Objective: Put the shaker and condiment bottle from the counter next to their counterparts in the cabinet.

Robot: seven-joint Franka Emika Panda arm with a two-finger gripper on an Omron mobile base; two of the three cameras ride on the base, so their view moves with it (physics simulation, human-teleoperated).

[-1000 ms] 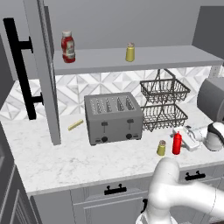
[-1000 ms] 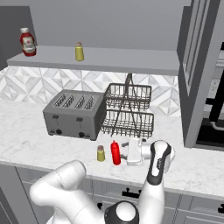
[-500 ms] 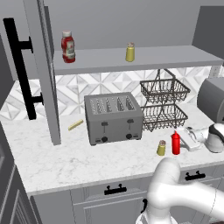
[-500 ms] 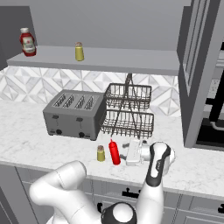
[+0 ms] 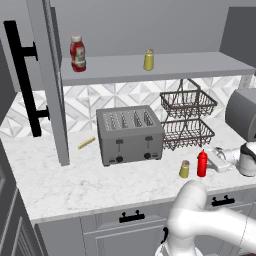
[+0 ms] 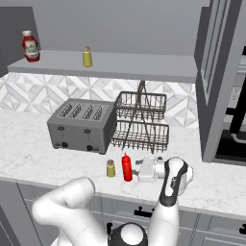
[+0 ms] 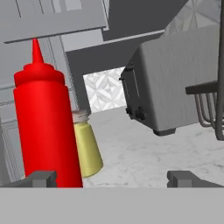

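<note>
simulated kitchen, white marble counter (image 5: 65, 185) over grey drawers w/ black handles. the red condiment bottle (image 5: 202, 163) stands upright near the counter's front edge, nozzle up. the small olive shaker (image 5: 184, 169) stands upright just beside it, on the side toward the toaster (image 5: 129, 134); whether they touch can't be told. the white arm lies low along the counter on the bottle's other side, and its gripper (image 6: 143, 169) points sideways at the bottle, close to it but apart. in the hand view the gripper's two dark fingertips (image 7: 41, 178) stand wide apart w/ nothing between them, the bottle just ahead of one tip. a two-tier wire basket (image 5: 187, 120) stands behind the bottle, next to the toaster. above, on the cabinet (image 5: 165, 65) shelf, a dark-red ketchup bottle (image 5: 77, 53) w/ white cap stands near the open door (image 5: 50, 80) w/ its black bar handle; a bright-yellow shaker (image 5: 148, 59) stands further along, well apart from it.
</note>
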